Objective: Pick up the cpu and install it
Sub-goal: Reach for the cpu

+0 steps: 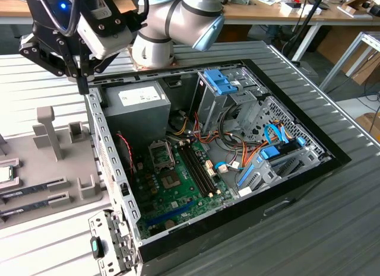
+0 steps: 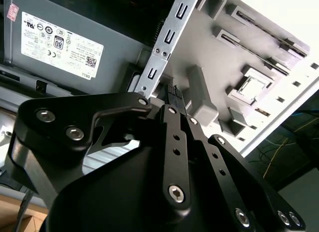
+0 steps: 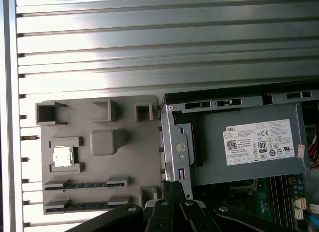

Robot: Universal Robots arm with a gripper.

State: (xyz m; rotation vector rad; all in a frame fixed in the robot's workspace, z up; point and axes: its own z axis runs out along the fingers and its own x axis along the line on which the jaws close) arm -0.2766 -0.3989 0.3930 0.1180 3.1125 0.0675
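The arm stands in the upper left of the exterior view. Its gripper (image 1: 80, 85) points down just above the far-left top corner of the open computer case (image 1: 110, 152). In both wrist views the gripper (image 2: 172, 95) (image 3: 173, 186) hangs over the case's metal side rail. The jaws appear drawn together to a single narrow tip, with nothing between them.

The cpu (image 1: 5, 174) is not in hand. It lies flat in a square pocket of the grey fixture tray (image 1: 66, 169), at the far left edge of the exterior view and well apart from the gripper. The first wrist view shows the cpu (image 3: 62, 156) silvery side up, seated squarely in its pocket. Memory sticks (image 1: 31, 188) lie in the long slots just beside it.

Inside the case, the grey power supply (image 1: 139, 102) with its white label sits at the upper left of the case. The green motherboard (image 1: 181, 196) lies below it in the frame and carries a black-framed socket (image 1: 161, 155). Case and tray rest on a ribbed metal table (image 1: 332, 228).
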